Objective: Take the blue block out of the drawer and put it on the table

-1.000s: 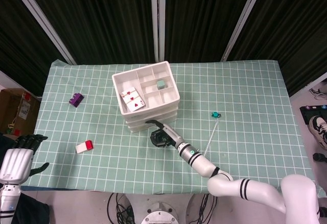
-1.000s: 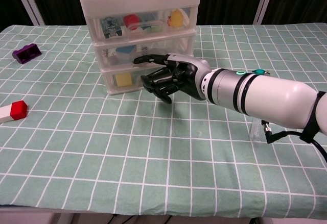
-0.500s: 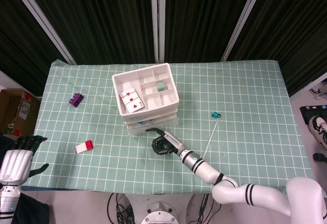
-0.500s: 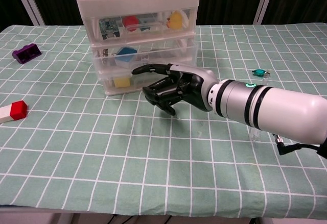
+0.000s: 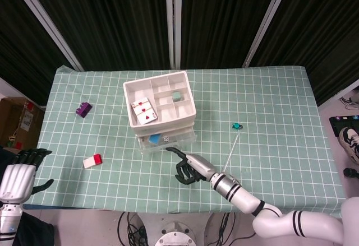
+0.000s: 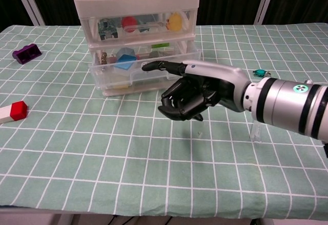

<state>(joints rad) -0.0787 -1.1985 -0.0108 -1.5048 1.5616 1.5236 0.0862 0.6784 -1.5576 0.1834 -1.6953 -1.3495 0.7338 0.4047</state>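
The white drawer unit (image 5: 162,108) stands mid-table. Its middle drawer (image 6: 138,74) is pulled out toward me, and the blue block (image 5: 154,139) (image 6: 124,59) lies in its left half beside other small pieces. My right hand (image 5: 188,168) (image 6: 197,90) hovers just in front of the drawer, most fingers curled in and holding nothing. One outstretched fingertip (image 6: 148,66) reaches the drawer's front rim. My left hand (image 5: 19,174) hangs off the table's near left corner, fingers apart and holding nothing.
A purple block (image 5: 83,109) (image 6: 26,54) lies at the far left and a red-and-white block (image 5: 93,161) (image 6: 13,111) near the left front. A small teal object (image 5: 236,126) and a clear rod (image 5: 230,153) lie right of the hand. Playing cards (image 5: 145,108) sit in the top tray.
My right hand has drawn back toward me, and the middle drawer has slid out with it. The blue block now shows from above. The left hand has not moved.
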